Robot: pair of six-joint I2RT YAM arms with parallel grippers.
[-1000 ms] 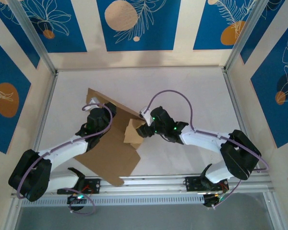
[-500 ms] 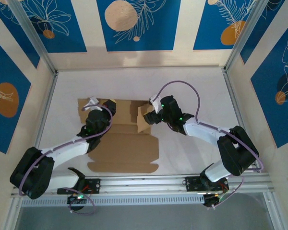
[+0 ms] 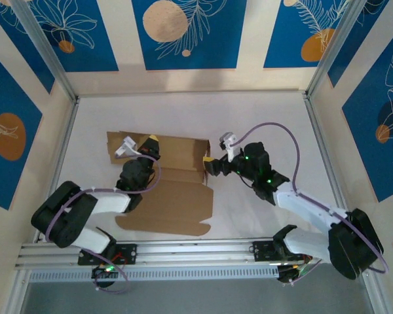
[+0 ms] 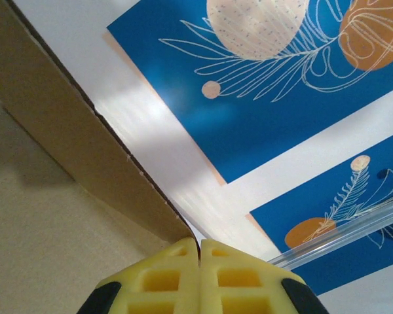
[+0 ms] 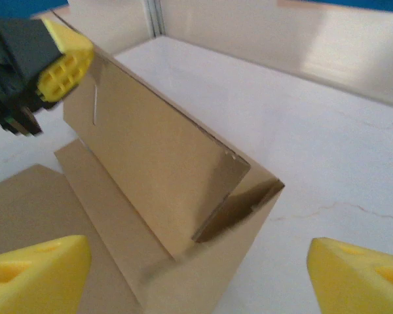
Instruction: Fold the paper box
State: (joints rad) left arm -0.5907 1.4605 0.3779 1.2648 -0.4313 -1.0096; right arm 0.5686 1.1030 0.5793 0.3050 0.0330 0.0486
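Brown paper box [image 3: 177, 196]: I see my left gripper [image 3: 152, 140] pinching its raised flap [image 5: 150, 150], right gripper [image 3: 209, 167] spread open beside it.

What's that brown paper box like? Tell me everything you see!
The paper box is plain brown cardboard, unmarked, not yet a finished box. Most lies flat on the white table. Its far panel stands up, tilted, with a short flap bent at the right end. The left gripper is shut on that panel's top edge. The open right gripper faces the bent flap without touching it.
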